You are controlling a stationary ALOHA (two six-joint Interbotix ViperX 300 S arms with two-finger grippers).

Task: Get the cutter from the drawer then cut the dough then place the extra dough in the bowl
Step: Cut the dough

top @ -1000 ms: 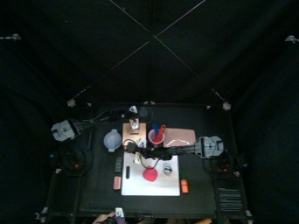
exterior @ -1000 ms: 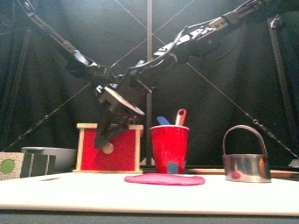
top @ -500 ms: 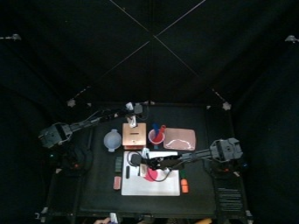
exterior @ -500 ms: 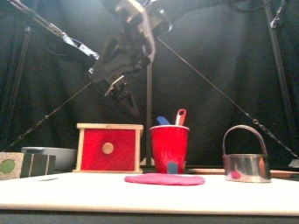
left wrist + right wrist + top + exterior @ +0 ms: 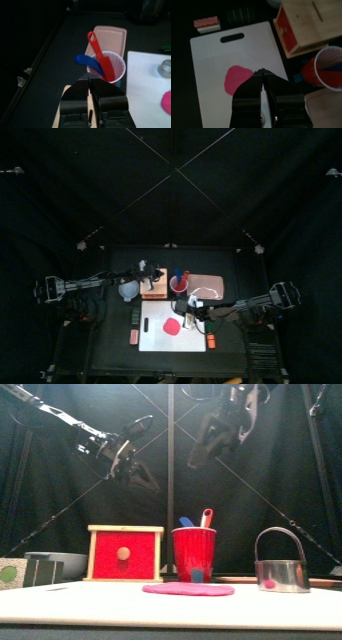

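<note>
The metal cutter (image 5: 282, 570) stands upright on the white board (image 5: 156, 340), right of the flat pink dough (image 5: 174, 326). At the back stands the wooden box (image 5: 124, 554), its red drawer front closed. The blue-grey bowl (image 5: 127, 288) sits left of the box. My left gripper (image 5: 146, 279) hangs high over the box, shut and empty; its wrist view looks past the jaws to the red cup (image 5: 109, 65). Shut on nothing, my right gripper (image 5: 189, 304) hovers above the board's back edge, with the dough (image 5: 238, 80) below it.
The red cup (image 5: 194, 554) with a blue and a red knife stands beside the box, and the pink tray (image 5: 205, 285) lies right of it. A small red piece (image 5: 134, 336) lies left of the board, an orange one (image 5: 211, 340) at its right edge.
Both arms have lifted away from the box front and drawn back toward their own sides. The left gripper rose over the box; the right gripper swung rightward, high above the board's back edge. Nothing on the table moved.
</note>
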